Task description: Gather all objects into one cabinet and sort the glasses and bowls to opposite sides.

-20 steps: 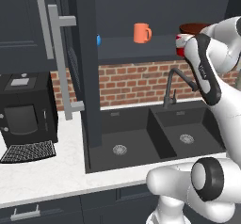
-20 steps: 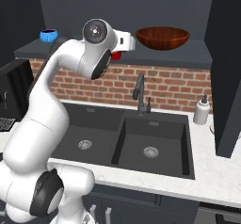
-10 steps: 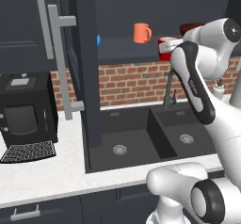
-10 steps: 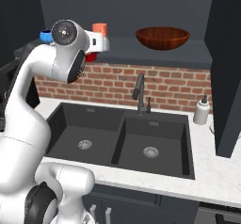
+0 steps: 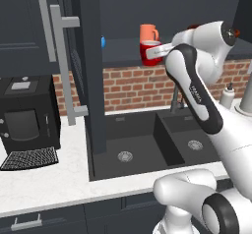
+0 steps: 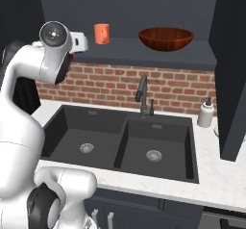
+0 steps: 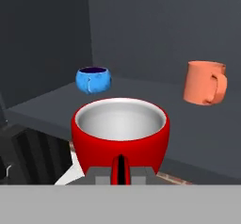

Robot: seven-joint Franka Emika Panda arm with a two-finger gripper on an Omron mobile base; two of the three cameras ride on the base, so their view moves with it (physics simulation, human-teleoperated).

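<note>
Swung leftward along the shelf, the gripper stays clamped on the glossy red mug's handle, near the matte orange mug and round blue bowl.

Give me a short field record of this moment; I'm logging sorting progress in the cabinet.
held item: red mug, handle pinched between the shut fingers
red mug position: upright at the shelf's front edge; whether it rests there cannot be told
orange mug: upright on the cabinet shelf
blue bowl: on the shelf, near the left wall
brown bowl: on the shelf, right side
cabinet door: open
</note>
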